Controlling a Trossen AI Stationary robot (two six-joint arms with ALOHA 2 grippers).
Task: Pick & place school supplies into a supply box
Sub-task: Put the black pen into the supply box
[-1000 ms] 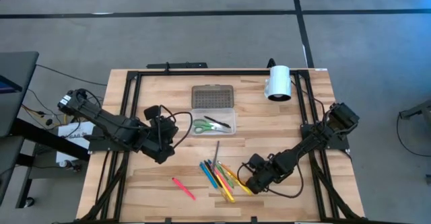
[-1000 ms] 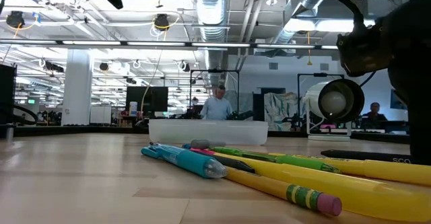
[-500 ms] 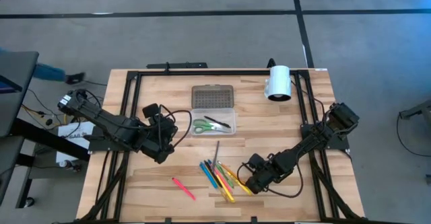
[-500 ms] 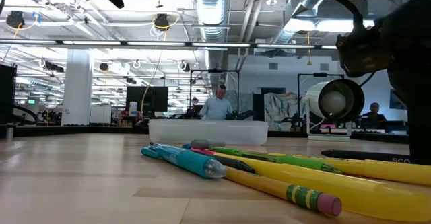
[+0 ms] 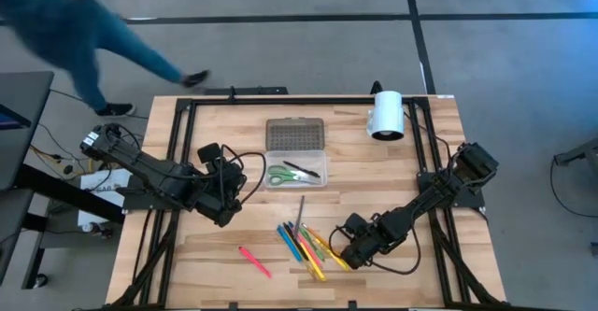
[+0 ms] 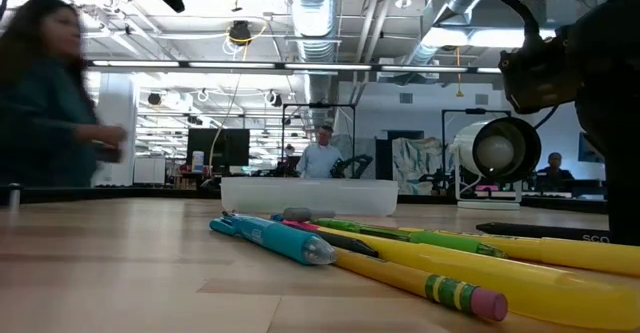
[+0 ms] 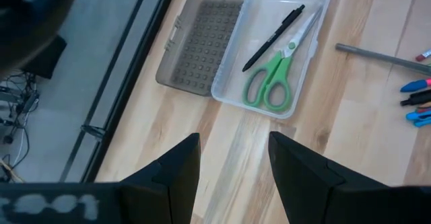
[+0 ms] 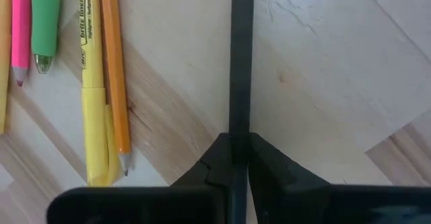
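The clear supply box (image 5: 296, 168) sits open at mid-table, holding green-handled scissors (image 7: 273, 83) and a black pen (image 7: 273, 39). Its dotted grey lid (image 5: 295, 134) lies flat on its far side. Several coloured pens and pencils (image 5: 304, 244) lie in a fan on the near part of the table, and a pink one (image 5: 254, 261) lies apart to their left. My left gripper (image 7: 232, 177) hovers open, left of the box. My right gripper (image 5: 348, 251) is down at the fan's right edge, shut on a thin black marker (image 8: 239, 62). My right gripper pinches the black marker between its two fingertips (image 8: 217, 158), on the shaft (image 8: 238, 126) just ahead of them. The marker runs straight out along the fingers. It lies level and close to the wood; whether it is lifted clear I cannot tell.
A white cylinder (image 5: 385, 115) lies on its side at the far right of the table. A yellow highlighter (image 8: 94, 96) and an orange pencil (image 8: 113, 69) lie just beside the held marker. A person (image 5: 84, 31) walks past the far left corner. Bare wood lies on the near left.
A person has walked into view beyond the table's far left corner. Both arms and all the supplies stand as they did.
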